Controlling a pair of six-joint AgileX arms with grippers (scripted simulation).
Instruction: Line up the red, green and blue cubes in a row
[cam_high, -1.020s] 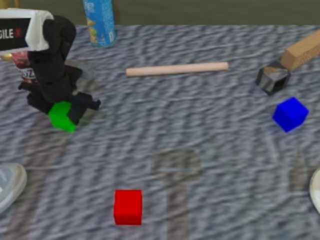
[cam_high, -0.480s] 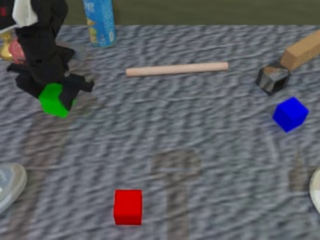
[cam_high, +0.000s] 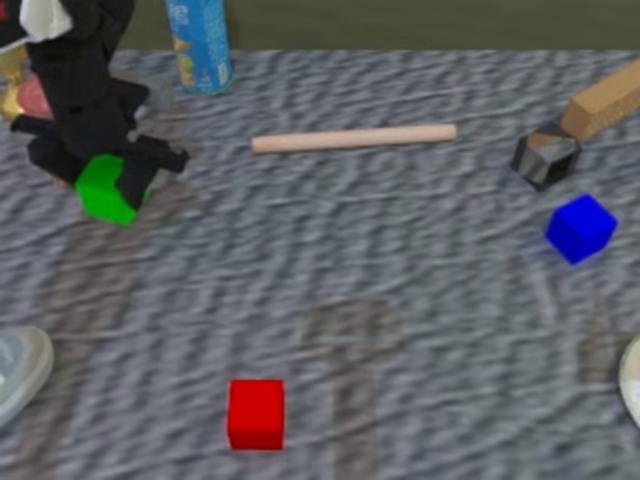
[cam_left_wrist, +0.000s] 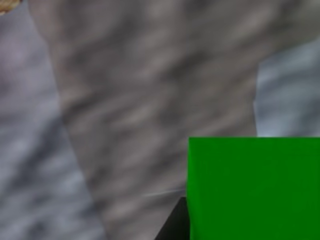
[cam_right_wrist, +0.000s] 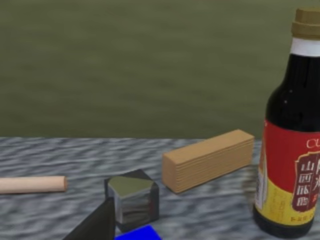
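Left end effector (cam_high: 108, 178) grips the green cube (cam_high: 105, 190), fingers closed on it, cube turned cornerwise, near the desk's (cam_high: 400, 250) far-left corner.

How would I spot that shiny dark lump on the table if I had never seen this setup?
Look to the table's right side in the top view, where a tan wooden block juts in from the edge. Just at its lower-left end sits the dark grey shiny faceted lump, with the deep blue matte cube a little below it. Unlike the block and the cube, it is glossy with mirror-like angled faces.
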